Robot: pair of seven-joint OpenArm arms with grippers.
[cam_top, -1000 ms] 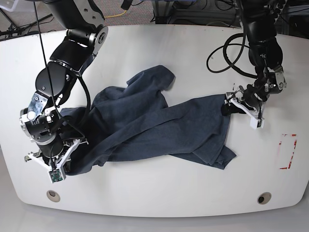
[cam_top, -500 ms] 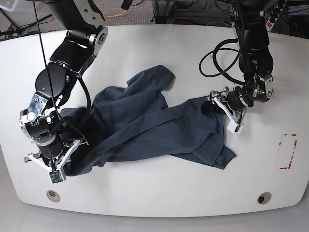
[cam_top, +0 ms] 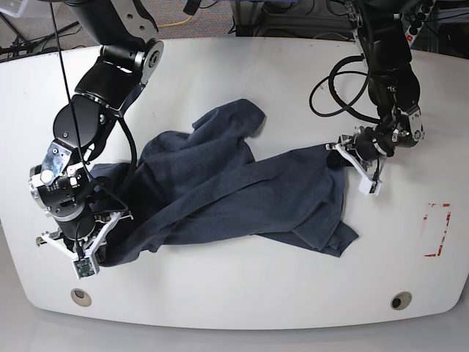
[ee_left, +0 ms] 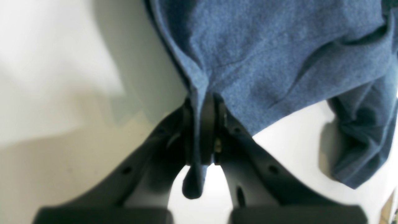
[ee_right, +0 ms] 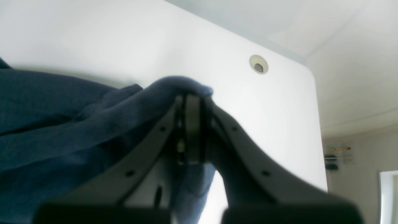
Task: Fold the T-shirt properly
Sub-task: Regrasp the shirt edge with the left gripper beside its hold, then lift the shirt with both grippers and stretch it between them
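The dark navy T-shirt lies crumpled across the middle of the white table, plain side showing, with no lettering visible. At the shirt's right edge my left gripper is shut on the cloth. The left wrist view shows a pinched ridge of blue fabric running between the left gripper's closed fingers. My right gripper is shut on the shirt's lower left corner. In the right wrist view the fabric humps over the tips of the right gripper.
A black cable attached to the right-hand arm loops in the air at its left side. A red tape mark sits near the right edge. Round holes lie along the front edge, one hole showing in the right wrist view.
The left gripper carried the shirt's right edge leftward, then came back partway to the right, still holding it. The right arm and its corner have not moved.
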